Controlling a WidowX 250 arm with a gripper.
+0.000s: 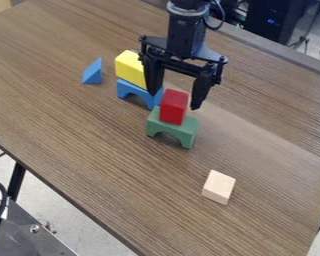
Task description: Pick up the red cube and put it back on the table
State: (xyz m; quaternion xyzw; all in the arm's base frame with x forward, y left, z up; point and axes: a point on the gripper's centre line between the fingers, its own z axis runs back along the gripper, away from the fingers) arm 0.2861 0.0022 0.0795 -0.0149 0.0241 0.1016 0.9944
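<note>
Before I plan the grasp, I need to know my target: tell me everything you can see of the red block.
The red block is a plain solid with flat faces and straight edges, taller than it is wide, perhaps painted wood. It stands upright on the green arch block, which bears it. The open gripper hangs down by its upper part, fingers spread wider than the block; a gap shows on the side toward the picture's right.
</note>
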